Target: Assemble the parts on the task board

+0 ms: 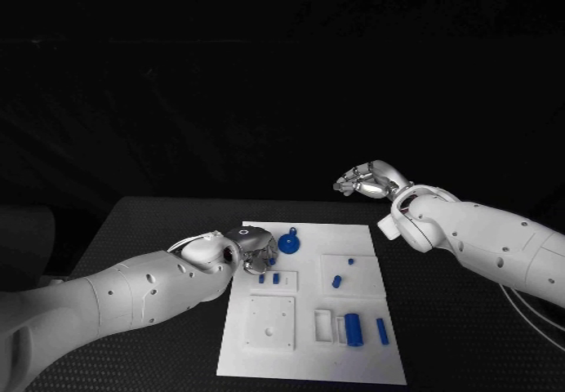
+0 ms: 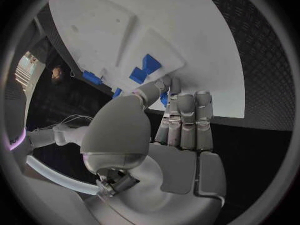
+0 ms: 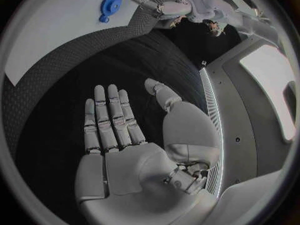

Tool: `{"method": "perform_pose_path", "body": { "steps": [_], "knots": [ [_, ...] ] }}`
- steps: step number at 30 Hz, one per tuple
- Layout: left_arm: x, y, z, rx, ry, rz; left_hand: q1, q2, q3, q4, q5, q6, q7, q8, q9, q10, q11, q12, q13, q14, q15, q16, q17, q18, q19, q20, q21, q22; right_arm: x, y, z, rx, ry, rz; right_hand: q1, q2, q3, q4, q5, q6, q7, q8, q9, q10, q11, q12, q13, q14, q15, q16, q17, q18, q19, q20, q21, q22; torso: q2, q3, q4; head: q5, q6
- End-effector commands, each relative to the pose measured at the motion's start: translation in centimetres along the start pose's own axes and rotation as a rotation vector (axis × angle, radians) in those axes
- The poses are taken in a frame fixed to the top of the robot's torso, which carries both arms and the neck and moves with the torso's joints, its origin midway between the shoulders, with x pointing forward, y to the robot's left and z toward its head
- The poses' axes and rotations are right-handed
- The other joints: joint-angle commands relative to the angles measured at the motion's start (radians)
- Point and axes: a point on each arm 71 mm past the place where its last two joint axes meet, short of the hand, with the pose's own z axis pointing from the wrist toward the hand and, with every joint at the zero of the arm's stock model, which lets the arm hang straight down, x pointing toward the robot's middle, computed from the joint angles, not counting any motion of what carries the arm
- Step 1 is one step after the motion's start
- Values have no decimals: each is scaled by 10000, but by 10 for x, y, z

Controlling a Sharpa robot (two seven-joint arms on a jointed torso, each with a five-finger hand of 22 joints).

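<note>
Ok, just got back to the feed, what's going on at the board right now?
The left hand is down at the far left part of the task board, its fingers by a pair of small blue parts; whether it grips anything I cannot tell. A blue gear lies just beside it. The right hand is raised beyond the board's far edge, fingers apart and holding nothing. A larger blue cylinder and a blue pin lie nearer the robot.

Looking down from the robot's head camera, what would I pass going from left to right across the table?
Left hand → blue gear-like part → small blue peg → long blue pin → right hand, raised off the task board.
</note>
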Motion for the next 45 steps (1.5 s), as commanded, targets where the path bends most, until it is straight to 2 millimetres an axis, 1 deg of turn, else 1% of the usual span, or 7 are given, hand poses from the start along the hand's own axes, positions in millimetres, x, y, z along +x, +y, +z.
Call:
{"method": "perform_pose_path", "body": {
  "steps": [1, 10, 14, 24, 31, 35, 45],
  "knots": [
    [2, 1, -3, 24, 0, -110, 46, -104, -10, 58, -29, -57, -1, 5, -2, -51, -15, 66, 21, -1, 50, -33, -8, 120, -26, -352, -64, 145, 0, 0, -1, -46, 53, -63, 88, 18, 5, -31, 19, -73, 3, -45, -14, 4, 59, -49, -4, -80, 14, -13, -14, 149, -70, -4, -31, 226, -5, -3, 0, -16, 8],
    [-10, 20, -13, -379, -540, -757, 225, -135, 68, 62, -4, 46, 100, 129, 28, -198, 14, 123, 53, -28, 78, -39, -28, 130, -46, -334, -76, 151, 3, -5, -13, -174, 1027, -1828, 670, -49, 241, -486, -408, -70, 6, -37, -13, 19, 64, -66, 6, 3, -19, 52, -5, 156, -2, -6, 29, 240, -10, 6, 8, -77, 108],
    [-21, 31, -18, -190, -1206, -1242, 256, -154, 153, 116, 18, 116, 207, 218, 42, -531, 144, 42, 20, -219, 201, -173, -101, 110, -208, -230, -186, 129, 7, -6, -20, -322, 1500, -2973, 1194, -111, 570, -588, -772, 9, -24, 3, -1, 172, 0, 16, 44, 438, -231, 322, 137, 285, 395, -38, 182, 233, -11, 1, -7, -226, 158],
    [-52, 41, -40, 112, -3034, -4912, -293, -259, 314, 608, 112, 190, 515, 483, 109, -1305, 587, -61, -91, -1374, 694, -2335, -1131, -239, -1527, 304, -1689, -478, 15, -16, -43, -657, 2254, -6052, 1776, -443, 1631, -503, -2185, 281, -137, 148, 103, 945, -350, 151, 341, 2993, -1504, 1688, 1166, 1071, 2824, -146, 1051, 156, -60, -7, 7, -811, 201],
    [-75, 44, -52, -86, -3274, -9030, -449, -238, 208, 772, -5, 101, 532, 552, 121, -1474, 675, -40, -145, -1436, 802, -3099, -1407, -343, -1699, 392, -2112, -634, 29, -20, -54, -919, 2594, -7152, 1746, -680, 1803, -397, -2497, 339, -173, 195, 155, 1071, -532, -18, 422, 4383, -1828, 2616, 1884, 1071, 4516, -683, 1714, 150, -126, -29, 5, -900, 187],
    [-77, 45, -58, -76, -3291, -10722, -645, -117, 31, 828, -16, 48, 557, 589, 123, -1683, 773, -131, -266, -1450, 898, -3479, -1504, -359, -1754, 474, -2314, -689, 41, -20, -59, -1085, 2811, -7671, 1787, -939, 1921, -234, -2837, 416, -207, 194, 161, 1154, -606, -237, 476, 5007, -1939, 4206, 2885, 1071, 5939, -1283, 2301, 222, -177, -34, -2, -978, 164],
    [-77, 52, -64, -224, -3577, -12209, -1503, -56, -907, 936, -108, -30, 563, 656, 127, -1931, 911, -245, -497, -1576, 1058, -4168, -1633, -344, -1944, 634, -2716, -775, 60, -38, -68, -802, 3381, -8559, 1836, -1160, 1998, -83, -3106, 323, -177, 98, 129, 1020, -511, -732, 460, 4894, -1858, 6089, 3883, 1071, 6906, -1776, 3110, 271, -217, -76, 23, -1104, 93]
  ]
}}
